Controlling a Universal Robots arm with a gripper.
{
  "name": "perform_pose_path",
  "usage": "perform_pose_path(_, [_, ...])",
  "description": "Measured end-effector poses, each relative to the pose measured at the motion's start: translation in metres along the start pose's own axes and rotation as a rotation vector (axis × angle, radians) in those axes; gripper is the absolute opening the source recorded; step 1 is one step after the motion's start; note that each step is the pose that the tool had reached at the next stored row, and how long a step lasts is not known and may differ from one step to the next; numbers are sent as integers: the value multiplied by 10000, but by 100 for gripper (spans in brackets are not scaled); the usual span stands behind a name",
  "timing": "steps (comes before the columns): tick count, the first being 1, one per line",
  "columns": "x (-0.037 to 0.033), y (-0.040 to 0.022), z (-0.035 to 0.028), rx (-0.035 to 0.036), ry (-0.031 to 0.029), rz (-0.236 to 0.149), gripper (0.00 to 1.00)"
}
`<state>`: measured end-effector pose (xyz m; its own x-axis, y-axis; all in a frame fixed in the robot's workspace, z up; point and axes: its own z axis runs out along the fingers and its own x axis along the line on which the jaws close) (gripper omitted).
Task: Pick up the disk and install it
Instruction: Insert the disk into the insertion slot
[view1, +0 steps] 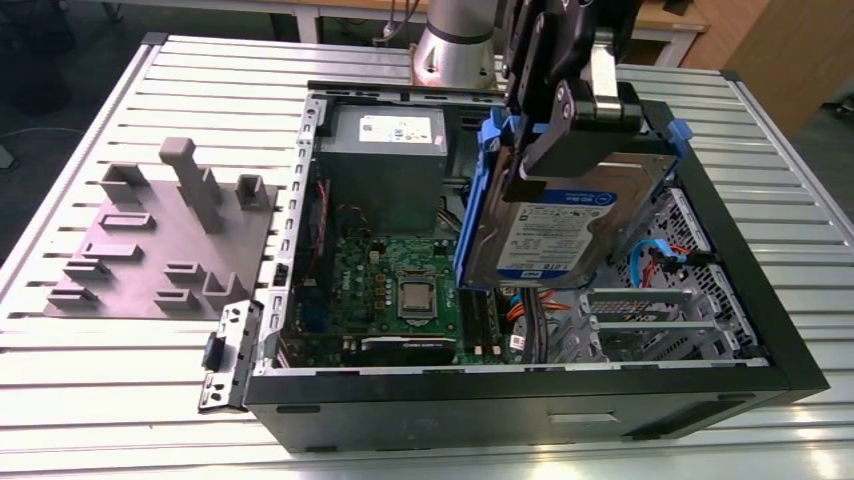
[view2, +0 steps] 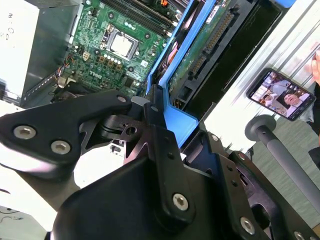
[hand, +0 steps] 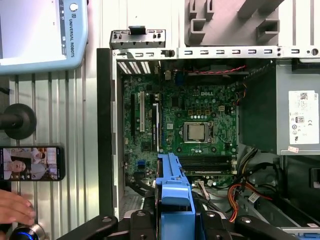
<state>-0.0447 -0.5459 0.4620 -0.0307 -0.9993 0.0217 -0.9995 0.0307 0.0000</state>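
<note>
My claw (view1: 577, 150) pinches the disk (view1: 561, 235) by its top edge, holding it upright above the open computer case (view1: 534, 385) beside the motherboard (view1: 400, 295).

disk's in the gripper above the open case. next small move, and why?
Probably a slow move down and toward the exterior view's right, to the drive cage. The gripper holds the disk by its upper end, hanging label-out over the open computer case, clear of the motherboard. Orange and blue cables lie near the cage, so go gently.
</note>
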Motion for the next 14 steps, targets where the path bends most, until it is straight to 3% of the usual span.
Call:
perform_pose_path(11, [6, 0, 0, 0, 0, 0, 36])
perform_pose_path(14, [51, -2, 1, 0, 0, 0, 36])
